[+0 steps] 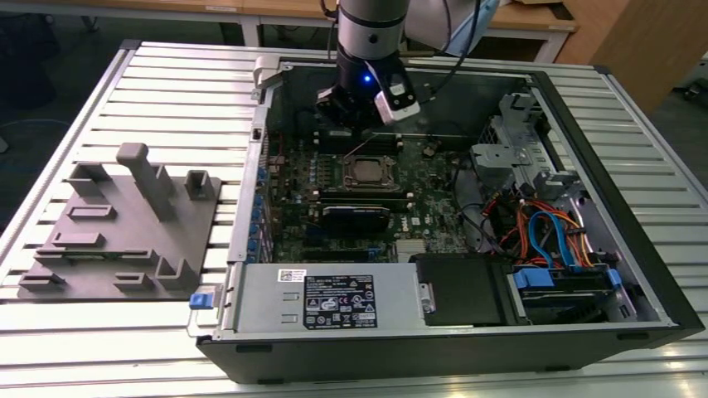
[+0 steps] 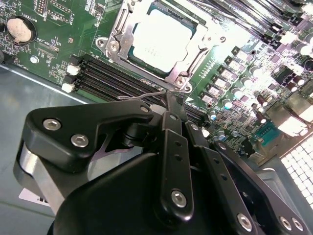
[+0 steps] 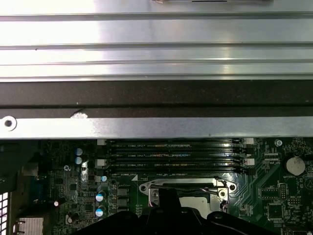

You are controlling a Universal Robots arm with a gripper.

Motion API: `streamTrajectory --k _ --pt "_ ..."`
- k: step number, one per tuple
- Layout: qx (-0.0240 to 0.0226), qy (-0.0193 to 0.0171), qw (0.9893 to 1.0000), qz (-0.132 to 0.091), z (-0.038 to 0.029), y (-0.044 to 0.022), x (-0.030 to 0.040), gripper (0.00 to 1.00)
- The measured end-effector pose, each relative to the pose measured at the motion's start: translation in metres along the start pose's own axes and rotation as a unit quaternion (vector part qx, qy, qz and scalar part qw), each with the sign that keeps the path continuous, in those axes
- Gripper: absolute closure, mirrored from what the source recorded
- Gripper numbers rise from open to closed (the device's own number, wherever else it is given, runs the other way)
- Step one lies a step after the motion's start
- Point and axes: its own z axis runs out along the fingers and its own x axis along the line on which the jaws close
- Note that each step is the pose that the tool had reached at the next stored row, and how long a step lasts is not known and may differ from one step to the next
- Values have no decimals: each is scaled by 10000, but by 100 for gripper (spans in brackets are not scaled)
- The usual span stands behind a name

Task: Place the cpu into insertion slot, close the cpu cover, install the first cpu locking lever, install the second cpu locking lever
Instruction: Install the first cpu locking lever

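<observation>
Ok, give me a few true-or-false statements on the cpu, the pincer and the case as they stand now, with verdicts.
1. The cpu shows through the cut-out of the cpu cover. True.
2. The pincer hangs outside the computer case. False: it is inside the case, close by the cpu.
3. A coin cell sits on the green board. True.
4. The computer case has its side panel on. False: it lies open on the slatted metal table.
</observation>
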Motion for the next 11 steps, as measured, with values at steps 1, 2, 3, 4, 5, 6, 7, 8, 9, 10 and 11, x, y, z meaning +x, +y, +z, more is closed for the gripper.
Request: streamTrajectory --k 1,2,3,4,5,6,7,8,9,10,11 --pt "0 0 10000 0 0 0 0 90" --pt "0 0 10000 0 0 0 0 90" --pt "1 0 10000 0 0 0 -1 90" --pt "2 -1 10000 -1 1 0 -3 90" --pt "2 -1 10000 -1 3 1 -14 90" --pt "4 0 10000 0 4 1 -32 90" --pt "3 0 10000 0 7 1 -44 90" --pt "2 -1 10000 0 11 4 -52 90" --pt "3 0 10000 1 13 9 -53 90" --pt "3 0 10000 1 15 13 -53 90" --pt "1 0 10000 0 19 19 -53 90"
